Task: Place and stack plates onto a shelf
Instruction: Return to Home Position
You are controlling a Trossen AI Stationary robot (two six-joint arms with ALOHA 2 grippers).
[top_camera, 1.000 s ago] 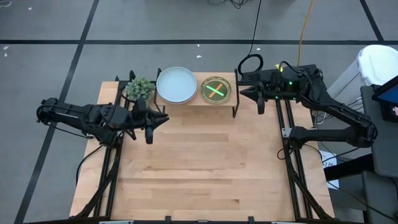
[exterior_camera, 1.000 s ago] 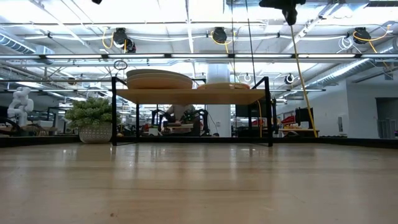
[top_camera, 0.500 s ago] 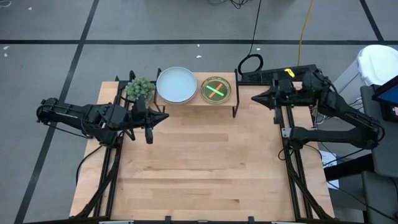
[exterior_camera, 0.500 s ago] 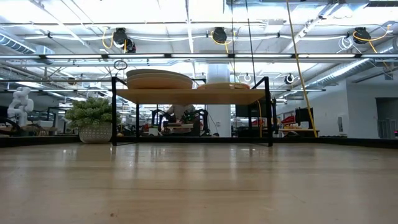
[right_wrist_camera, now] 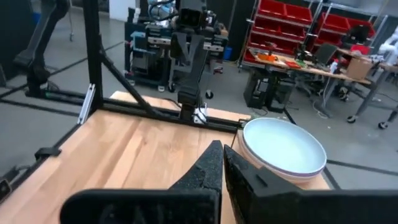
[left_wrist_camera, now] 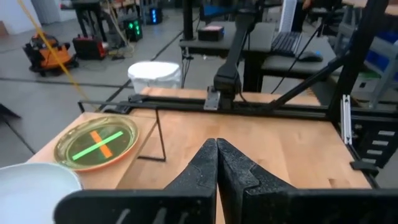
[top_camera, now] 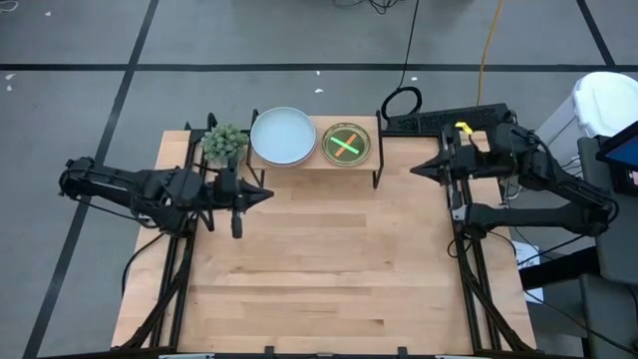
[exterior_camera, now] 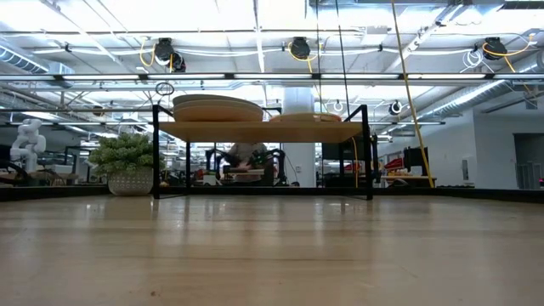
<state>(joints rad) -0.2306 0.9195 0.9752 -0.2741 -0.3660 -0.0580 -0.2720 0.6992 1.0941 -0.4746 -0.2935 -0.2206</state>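
Observation:
The shelf [top_camera: 313, 158] stands at the table's far edge. On its left half rests a stack of larger plates [top_camera: 282, 136], the top one pale grey-blue [right_wrist_camera: 283, 148]. On its right half sit smaller translucent plates, green on top [top_camera: 346, 146] [left_wrist_camera: 96, 142]. In the low view both stacks [exterior_camera: 217, 108] [exterior_camera: 306, 117] rest on the shelf's board [exterior_camera: 259, 130]. My left gripper [top_camera: 267, 195] is shut and empty in front of the shelf's left end. My right gripper [top_camera: 414, 170] is shut and empty, right of the shelf, near the table's right edge.
A small potted plant [top_camera: 224, 143] stands just left of the shelf. A coiled black cable [top_camera: 402, 101] lies beyond the table's far right corner. Bare wooden tabletop [top_camera: 319, 259] spreads in front of the shelf, between the dark frame rails [top_camera: 467, 259].
My right gripper has drawn back from the shelf's right end toward the table's right edge, rolling as it went, and has left the top of the low view. My left gripper has rolled in place and its fingers have shut. The plates have not moved.

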